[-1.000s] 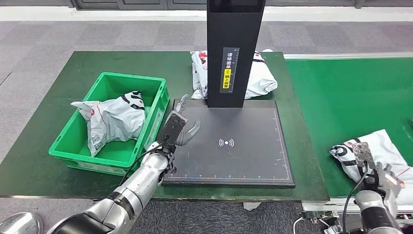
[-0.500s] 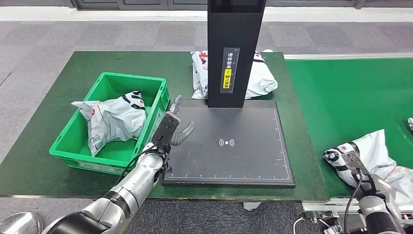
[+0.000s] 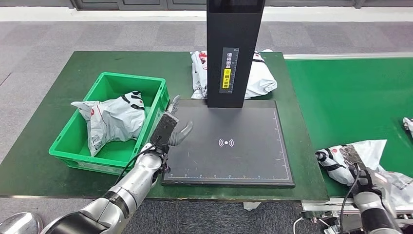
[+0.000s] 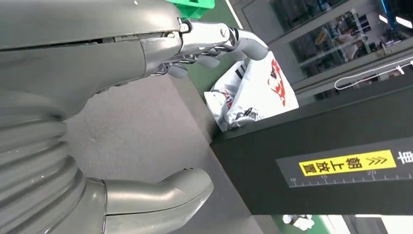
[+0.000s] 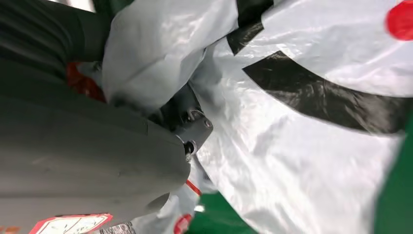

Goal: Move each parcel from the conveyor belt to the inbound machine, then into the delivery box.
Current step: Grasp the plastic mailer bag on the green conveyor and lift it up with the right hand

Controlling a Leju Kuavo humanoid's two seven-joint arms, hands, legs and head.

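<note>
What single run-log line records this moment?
left hand: empty over scanner plate | right hand: gripping parcel on conveyor belt | green box: one parcel inside

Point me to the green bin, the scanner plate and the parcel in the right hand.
green bin (image 3: pixel 113 158): head view, near rim.
scanner plate (image 3: pixel 243 156): head view, bare black surface below the wireless symbol.
parcel (image 3: pixel 336 155): head view, white bag's left part on the belt.
right hand (image 3: pixel 363 170): head view, its back, on the parcel.

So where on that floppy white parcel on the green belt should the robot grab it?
Probably the bunched folds at the near end of the parcel, coming from above. The soft bag lies flat, and its gathered plastic gives fingers purchase; the right hand is already there.
</note>
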